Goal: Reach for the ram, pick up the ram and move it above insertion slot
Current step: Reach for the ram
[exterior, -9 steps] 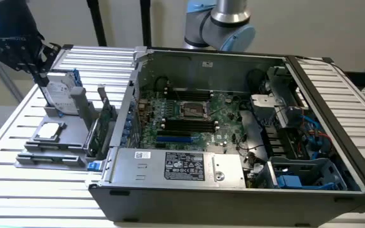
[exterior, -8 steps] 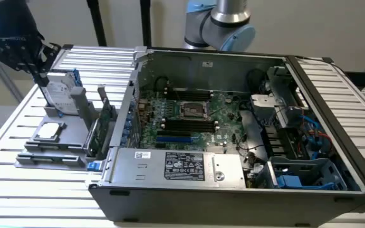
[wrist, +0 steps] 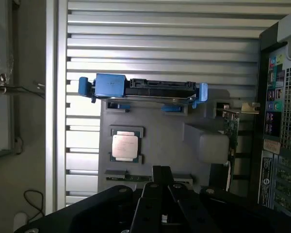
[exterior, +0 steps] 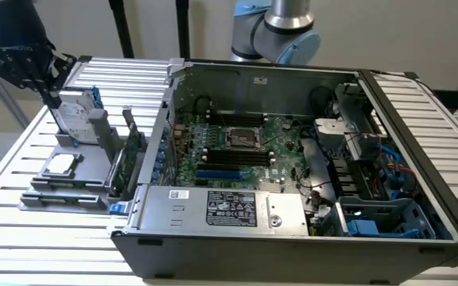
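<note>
The ram (wrist: 117, 177) is a thin dark green stick lying in the front groove of the grey holder tray (wrist: 160, 126). In the wrist view my gripper (wrist: 161, 172) is high above it, fingers pressed together and holding nothing. In the exterior view the black gripper (exterior: 45, 83) hangs at the far left, high over the front of the tray (exterior: 93, 179), near the upright hard drive (exterior: 76, 116) only in the picture. The ram (exterior: 60, 198) lies low at the tray's front. The black memory slots (exterior: 237, 156) sit on the motherboard inside the open computer case (exterior: 213, 244).
On the tray stand a silver hard drive in a blue caddy (wrist: 143, 88), a square processor chip (wrist: 124, 145) and a tall green expansion card (wrist: 231, 127). The case wall (wrist: 281, 121) borders the tray. A slatted metal table (exterior: 46, 238) carries everything.
</note>
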